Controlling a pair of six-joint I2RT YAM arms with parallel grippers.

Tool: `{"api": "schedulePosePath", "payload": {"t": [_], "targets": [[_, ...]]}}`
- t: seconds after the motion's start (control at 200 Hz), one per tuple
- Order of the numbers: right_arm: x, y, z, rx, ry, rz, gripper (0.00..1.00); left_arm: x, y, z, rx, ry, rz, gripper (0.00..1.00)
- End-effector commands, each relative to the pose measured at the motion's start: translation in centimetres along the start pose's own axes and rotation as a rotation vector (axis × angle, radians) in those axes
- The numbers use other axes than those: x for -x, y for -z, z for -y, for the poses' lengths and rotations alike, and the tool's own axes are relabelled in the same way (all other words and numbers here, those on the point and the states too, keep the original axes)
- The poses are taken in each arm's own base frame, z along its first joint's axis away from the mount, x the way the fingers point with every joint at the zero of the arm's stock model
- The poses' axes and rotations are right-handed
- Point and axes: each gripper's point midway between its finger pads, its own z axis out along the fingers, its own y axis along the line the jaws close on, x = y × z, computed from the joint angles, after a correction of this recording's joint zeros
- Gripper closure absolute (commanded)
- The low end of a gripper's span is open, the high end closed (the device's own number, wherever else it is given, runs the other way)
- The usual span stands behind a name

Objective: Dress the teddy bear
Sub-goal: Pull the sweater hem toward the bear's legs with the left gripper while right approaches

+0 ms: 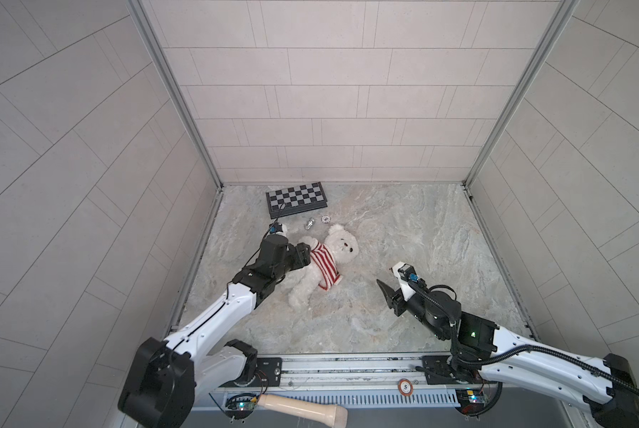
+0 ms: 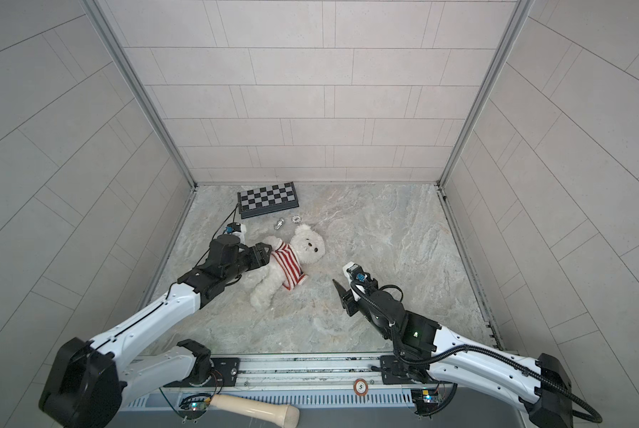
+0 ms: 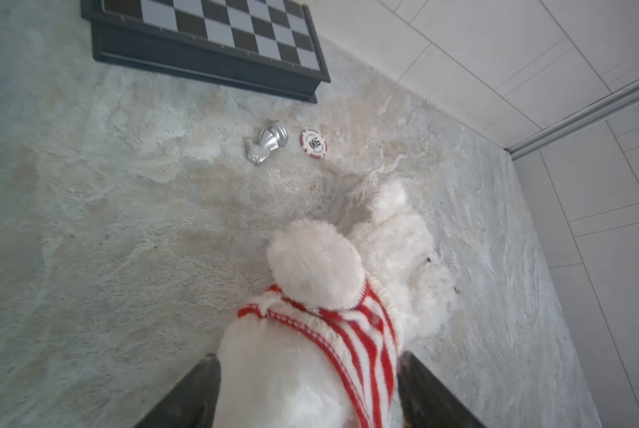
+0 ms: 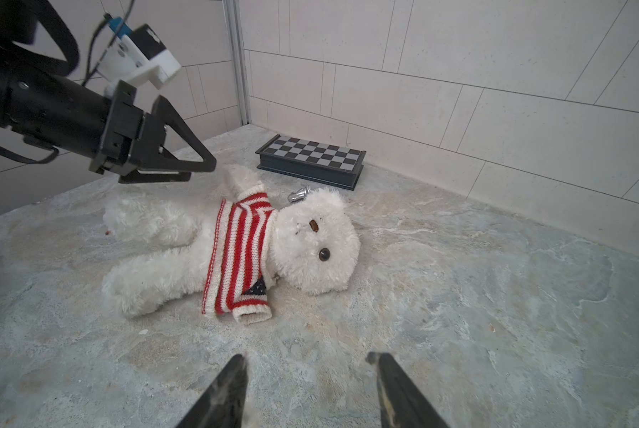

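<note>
One bear (image 1: 342, 246) lies on its back left of the table's (image 1: 421, 241) middle, head toward the far right. One striped sweater (image 1: 325, 265) covers its torso. Of two grippers, the left gripper (image 1: 305, 255) hangs just over the bear's body, fingers spread and gripping nothing. The right gripper (image 4: 307, 356), also released, sits well apart at near right. One chessboard (image 1: 295, 198) hugs the far wall. One knight (image 1: 309, 224) and one chip (image 1: 325, 219) lie just beyond the head. The table's right half lies open.

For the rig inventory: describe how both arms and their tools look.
Both arms have white shells and black joints. The left arm runs a thin black wire; the right arm a ribbed black hose. The left tool and right tool are black, with pointed triangular fingers.
</note>
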Motion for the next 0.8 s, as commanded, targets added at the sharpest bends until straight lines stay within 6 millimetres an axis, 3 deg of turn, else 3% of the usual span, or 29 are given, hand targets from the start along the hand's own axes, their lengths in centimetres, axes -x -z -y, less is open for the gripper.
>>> {"api": "schedulePosePath", "payload": {"t": [0.0, 0.09, 0.185, 0.355, 0.441, 0.556, 0.651, 0.796], "targets": [[0.7, -0.2, 0.2, -0.007, -0.052, 0.028, 0.42, -2.3, 2.2, 0.6, 0.027, -0.090, -0.037, 0.22], [0.1, -0.7, 0.3, -0.008, -0.065, 0.016, 0.41, -5.2, 2.6, 2.4, -0.022, -0.085, -0.084, 0.24], [-0.2, -1.0, 0.0, 0.001, -0.086, 0.015, 0.42, -7.8, 1.9, 4.1, -0.066, -0.074, -0.146, 0.25], [-0.7, -1.3, -0.2, 0.009, -0.095, 0.000, 0.42, -9.9, -1.0, 4.8, -0.039, -0.085, -0.226, 0.32], [-0.9, -1.0, 0.0, 0.006, -0.101, 0.000, 0.42, -10.5, -2.4, 5.1, -0.028, -0.093, -0.250, 0.36], [-1.2, -0.4, 0.6, -0.007, -0.114, 0.009, 0.42, -10.7, -3.7, 4.5, 0.020, -0.099, -0.244, 0.50], [-1.6, -0.1, 0.9, -0.017, -0.108, 0.002, 0.42, -10.6, -4.4, 4.2, 0.042, -0.093, -0.227, 0.66], [-2.9, -0.5, 1.0, -0.030, -0.100, -0.036, 0.41, -10.8, -4.9, 4.6, 0.018, -0.082, -0.226, 0.75]]}}
